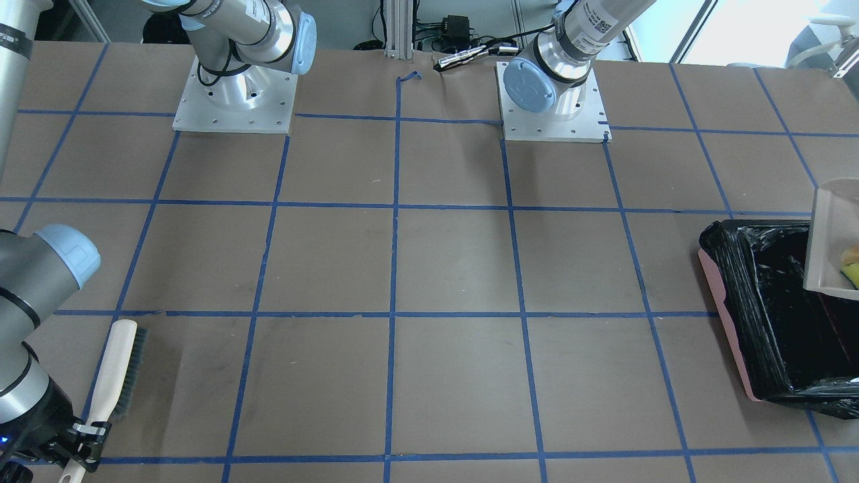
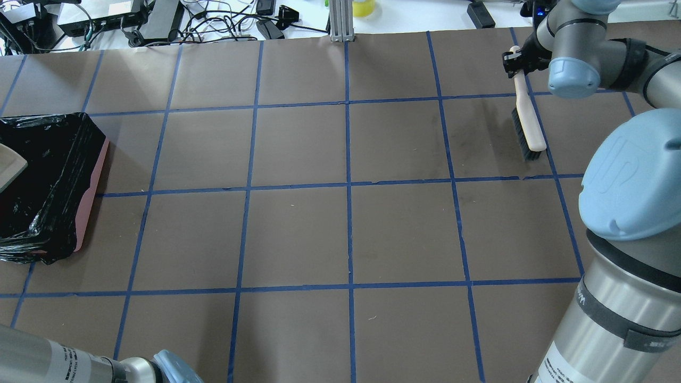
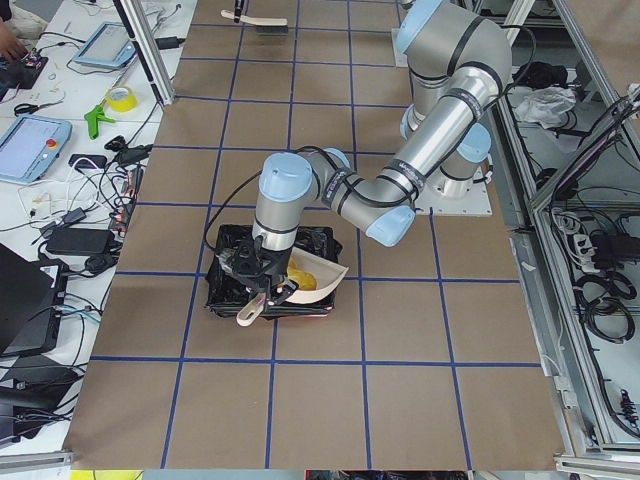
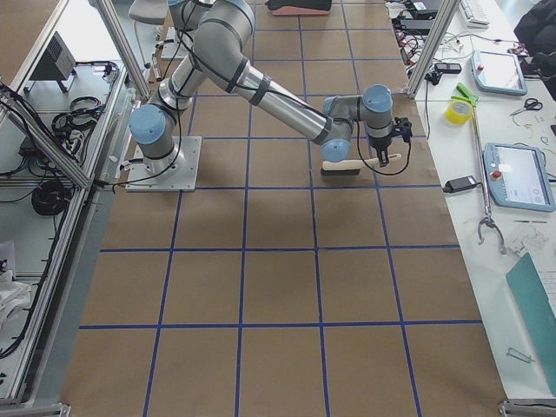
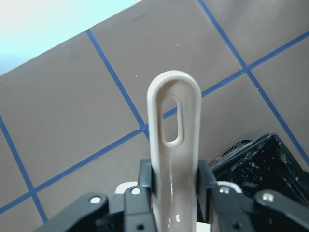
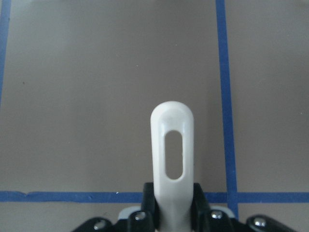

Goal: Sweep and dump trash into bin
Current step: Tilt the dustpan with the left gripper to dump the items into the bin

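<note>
The pink bin, lined with a black bag, stands at the table's end and also shows in the overhead view. My left gripper is shut on the handle of the beige dustpan and holds it tilted over the bin. In the pan lie the yellow-green sponge and a tan-golden piece; a third item is hidden. My right gripper is shut on the handle of a cream brush, whose bristles rest on the table at the far end from the bin.
The brown table carries a grid of blue tape. Both arm bases stand on metal plates at the robot's edge. Cables and boxes lie beyond the far edge.
</note>
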Robot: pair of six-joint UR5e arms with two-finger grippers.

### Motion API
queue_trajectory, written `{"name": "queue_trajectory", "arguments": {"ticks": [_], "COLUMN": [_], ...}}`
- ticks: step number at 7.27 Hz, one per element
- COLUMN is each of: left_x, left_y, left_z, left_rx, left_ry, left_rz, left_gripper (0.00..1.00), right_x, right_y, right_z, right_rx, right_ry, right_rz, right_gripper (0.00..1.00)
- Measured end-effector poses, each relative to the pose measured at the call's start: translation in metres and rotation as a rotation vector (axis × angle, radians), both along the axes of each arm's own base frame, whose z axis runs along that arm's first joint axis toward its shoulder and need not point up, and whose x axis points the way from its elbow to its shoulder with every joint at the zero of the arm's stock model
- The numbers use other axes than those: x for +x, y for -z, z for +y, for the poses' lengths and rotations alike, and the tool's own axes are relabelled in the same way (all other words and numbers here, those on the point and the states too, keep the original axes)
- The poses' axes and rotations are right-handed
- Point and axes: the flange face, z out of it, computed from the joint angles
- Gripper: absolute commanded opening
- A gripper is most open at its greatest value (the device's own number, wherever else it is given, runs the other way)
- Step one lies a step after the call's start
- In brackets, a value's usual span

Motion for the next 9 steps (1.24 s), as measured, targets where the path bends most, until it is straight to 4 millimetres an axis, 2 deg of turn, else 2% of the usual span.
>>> {"name": "queue_trajectory", "arguments": {"ticks": [2, 3, 4, 6, 8, 9], "left_x": [-0.002, -0.007, -0.014, -0.033, -0.044, -0.048], "left_y": [0.005, 0.009, 0.014, 0.022, 0.021, 0.015], "left_z": [-0.014, -0.022, -0.031, -0.046, -0.049, -0.049], "left_rx": [-0.052, -0.071, -0.089, -0.126, -0.141, -0.146], "left_ry": [0.026, 0.043, 0.061, 0.118, 0.184, 0.202], "left_rz": [-0.039, -0.050, -0.059, -0.094, -0.159, -0.180], "left_gripper": [0.00, 0.00, 0.00, 0.00, 0.00, 0.00], "right_x": [-0.007, -0.008, -0.008, -0.009, -0.009, -0.009], "right_y": [0.006, 0.007, 0.008, 0.007, 0.001, -0.007], "right_z": [0.002, 0.002, 0.002, 0.003, 0.003, 0.004], "right_rx": [0.010, 0.011, 0.013, 0.012, 0.009, 0.002], "right_ry": [0.010, 0.012, 0.013, 0.015, 0.017, 0.019], "right_rz": [-0.008, -0.009, -0.008, -0.005, -0.004, -0.002], "right_gripper": [0.35, 0.57, 0.71, 0.79, 0.81, 0.97]}}
